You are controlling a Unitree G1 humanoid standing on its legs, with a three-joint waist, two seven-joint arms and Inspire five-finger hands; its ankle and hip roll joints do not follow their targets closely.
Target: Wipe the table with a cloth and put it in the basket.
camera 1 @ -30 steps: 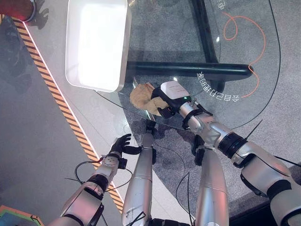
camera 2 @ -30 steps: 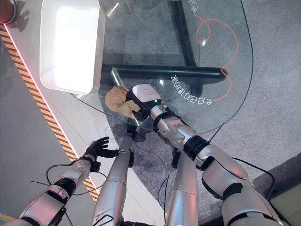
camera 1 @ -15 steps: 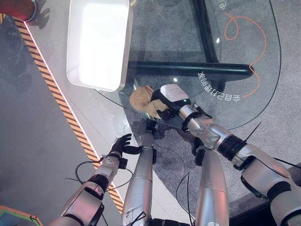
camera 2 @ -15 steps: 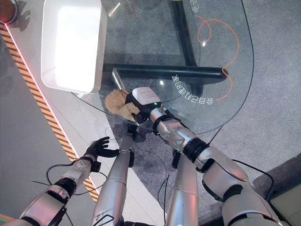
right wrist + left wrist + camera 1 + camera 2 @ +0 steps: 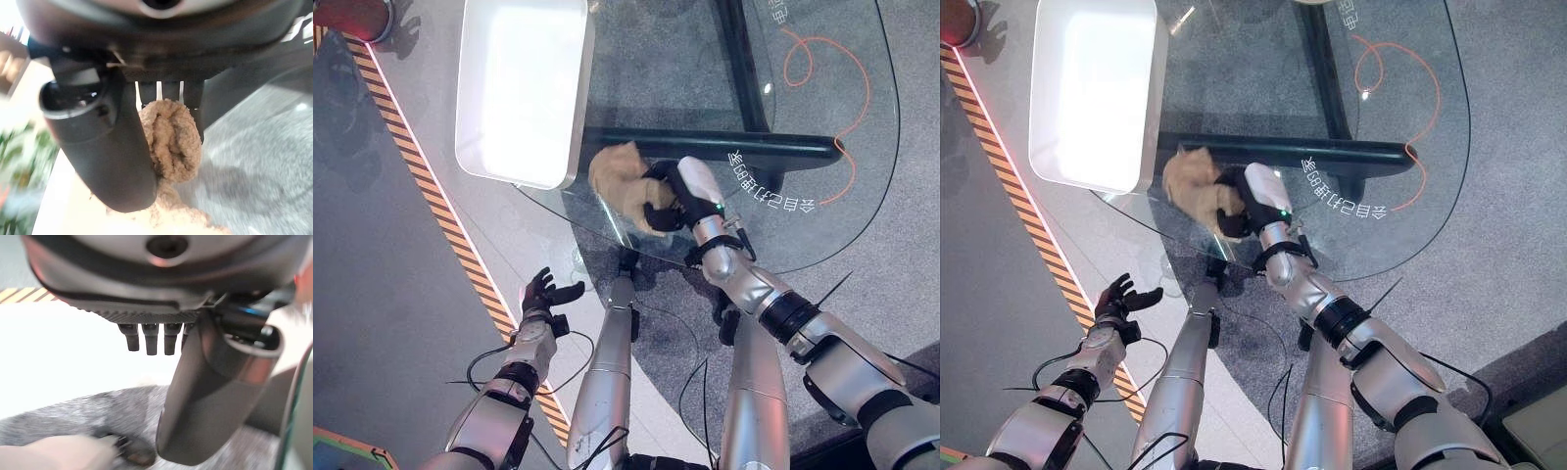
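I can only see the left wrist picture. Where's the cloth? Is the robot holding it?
Observer: Yes. The right hand has its fingers and thumb curled round the tan cloth, above the glass table.
Operator: Is it in the basket yet?
Observer: No. The white basket sits at the table's left end, and the cloth is just beside its near right corner, not inside.
Operator: What's my hand doing?
Observer: The left hand hangs low over the floor, fingers spread, holding nothing.
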